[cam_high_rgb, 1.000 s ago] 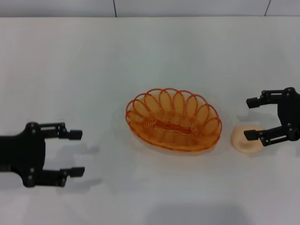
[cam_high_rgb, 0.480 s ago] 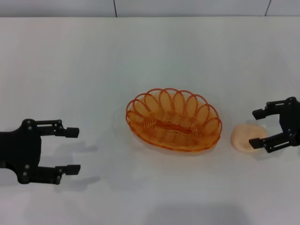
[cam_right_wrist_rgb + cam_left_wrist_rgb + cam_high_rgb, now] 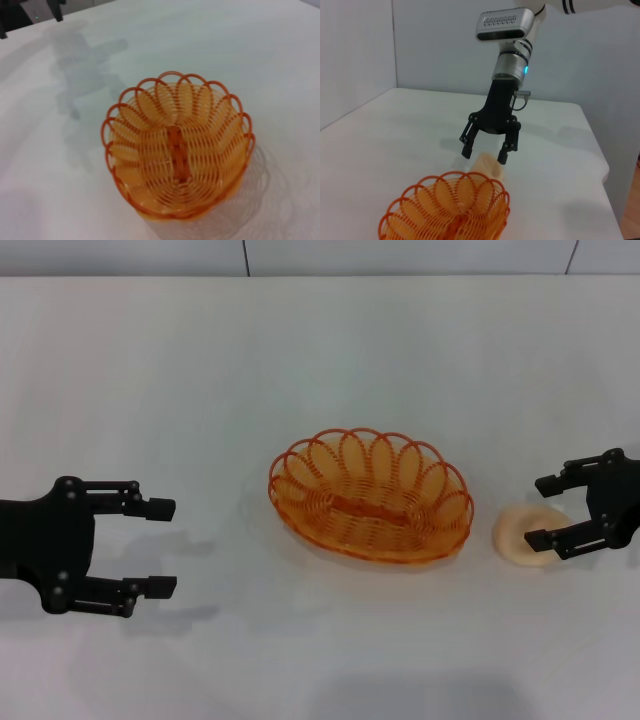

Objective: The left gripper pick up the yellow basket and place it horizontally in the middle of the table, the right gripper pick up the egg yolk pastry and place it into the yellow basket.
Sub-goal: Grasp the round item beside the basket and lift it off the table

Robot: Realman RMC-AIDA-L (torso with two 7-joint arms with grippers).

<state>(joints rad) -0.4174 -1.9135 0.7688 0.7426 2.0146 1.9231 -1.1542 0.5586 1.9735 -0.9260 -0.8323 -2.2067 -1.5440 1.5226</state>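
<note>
Head view shows the right hand (image 3: 547, 510) open astride the egg yolk pastry (image 3: 522, 536); it should sink lower, centre, then close gently; the left hand (image 3: 160, 548) idles open.

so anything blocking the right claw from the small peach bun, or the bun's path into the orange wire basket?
Nothing visible. The open right gripper is right over the egg yolk pastry, beside the yellow basket, which looks empty.
</note>
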